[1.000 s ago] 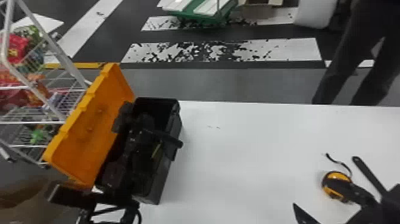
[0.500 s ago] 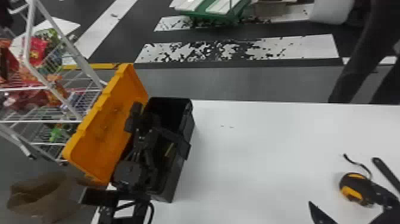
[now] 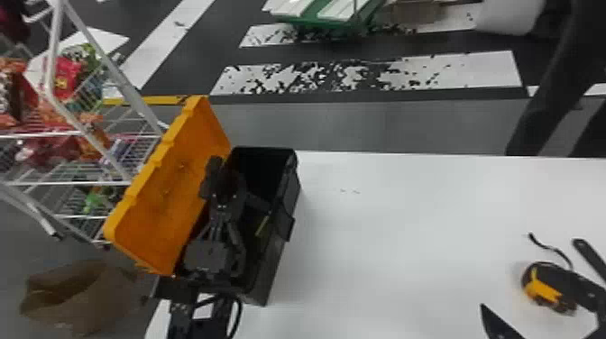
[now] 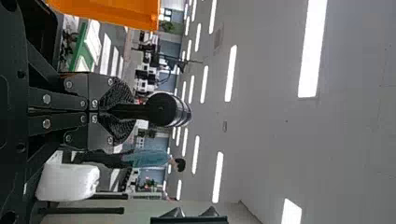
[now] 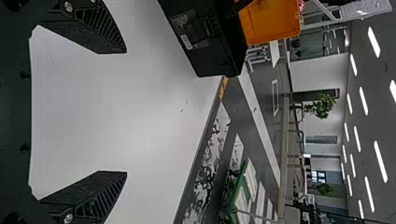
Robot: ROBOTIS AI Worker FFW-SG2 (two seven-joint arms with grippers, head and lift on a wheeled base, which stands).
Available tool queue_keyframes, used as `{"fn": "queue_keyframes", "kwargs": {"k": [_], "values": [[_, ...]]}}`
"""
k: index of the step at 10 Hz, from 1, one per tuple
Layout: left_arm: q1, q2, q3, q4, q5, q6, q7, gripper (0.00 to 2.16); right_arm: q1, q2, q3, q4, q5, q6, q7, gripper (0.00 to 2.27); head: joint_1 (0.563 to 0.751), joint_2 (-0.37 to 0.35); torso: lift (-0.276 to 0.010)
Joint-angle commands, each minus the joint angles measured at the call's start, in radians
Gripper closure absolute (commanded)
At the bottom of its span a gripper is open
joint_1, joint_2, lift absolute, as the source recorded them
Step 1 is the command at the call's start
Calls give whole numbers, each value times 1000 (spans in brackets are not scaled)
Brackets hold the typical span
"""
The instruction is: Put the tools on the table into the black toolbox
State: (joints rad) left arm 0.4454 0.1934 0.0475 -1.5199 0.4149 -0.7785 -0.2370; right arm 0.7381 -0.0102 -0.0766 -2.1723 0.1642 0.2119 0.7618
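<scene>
Over the black toolbox [image 3: 273, 266], my left gripper [image 3: 230, 182] is shut on a dark tool that looks like a hammer [image 3: 210, 178], its blunt end near the raised orange lid. In the left wrist view the gripper [image 4: 116, 112] pinches this hammer [image 4: 163, 109], whose round end has silvery bands. A small yellow piece [image 3: 262, 225] shows inside the box. My right gripper [image 3: 514, 290] is at the lower right, one finger partly over the yellow-black tape measure [image 3: 543, 288]. Open fingers of the right gripper [image 5: 112, 112] have bare table between them. Beside the tape lies a slim black tool [image 3: 586, 252].
The orange lid [image 3: 171, 194] leans open on the box's left side. A white wire rack [image 3: 67, 182] with colourful packets and a brown paper bag [image 3: 72, 293] stand left of the white table [image 3: 406, 252]. A person's legs show beyond the table's far edge.
The head view has swung left, so everything sits farther right in it. Against the toolbox, the left gripper's hammer has shifted left; its far end no longer sticks out past the box's right wall.
</scene>
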Motion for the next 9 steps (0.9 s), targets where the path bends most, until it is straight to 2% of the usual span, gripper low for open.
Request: {"fn": "queue_keyframes", "kwargs": {"k": [1,2,3,4,7,9], "values": [[-39,1,5,58,-2,2,7,1386,3,1,0,0,0,-1,2,83,695,299,-39],[-45,6,11,60,-5,14,15,1355,4,3,0,0,0,-1,2,83,695,302,-39],[-48,11,18,60,-5,26,21,508,4,1,0,0,0,-1,2,83,695,310,-39],[-47,12,26,55,-1,54,30,-2,3,3,0,0,0,-1,2,83,695,317,-39],[-28,12,40,35,18,63,30,29,3,4,-2,2,0,-1,2,83,695,340,-39],[15,12,55,-23,18,63,28,26,3,7,-6,2,0,-1,2,83,695,344,-39]]}}
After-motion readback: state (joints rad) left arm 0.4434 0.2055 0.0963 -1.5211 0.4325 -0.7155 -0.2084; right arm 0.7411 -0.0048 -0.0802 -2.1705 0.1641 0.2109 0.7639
